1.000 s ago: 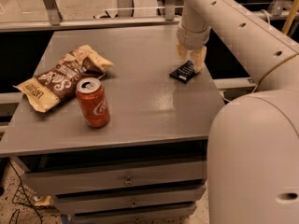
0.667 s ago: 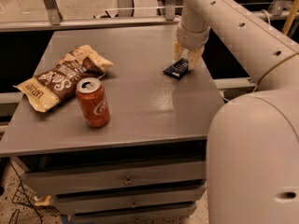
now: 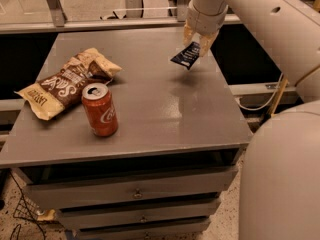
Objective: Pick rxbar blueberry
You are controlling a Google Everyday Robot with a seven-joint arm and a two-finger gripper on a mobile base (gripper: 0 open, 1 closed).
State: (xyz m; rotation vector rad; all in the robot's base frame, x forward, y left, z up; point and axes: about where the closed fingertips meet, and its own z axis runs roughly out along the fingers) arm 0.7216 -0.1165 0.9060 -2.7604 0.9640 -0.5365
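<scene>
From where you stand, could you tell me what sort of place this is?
Probably a lab or workshop: a grey drawer cabinet as table, loose cables, speckled floor. The gripper holds the rxbar above the cabinet's far right.

Lab-like room — grey drawer cabinet (image 3: pixel 135 188), speckled floor (image 3: pixel 227 215), cable (image 3: pixel 250 105), gripper (image 3: pixel 196 45) above cabinet's back

There is one dark blue snack bar (image 3: pixel 186 56), pinched in the one gripper (image 3: pixel 198 43), which hangs above the far right part of the single counter (image 3: pixel 165 109). On the counter are one red soda can (image 3: pixel 100 109) and one brown chip bag (image 3: pixel 67 81). One arm (image 3: pixel 260 14) shows.
</scene>
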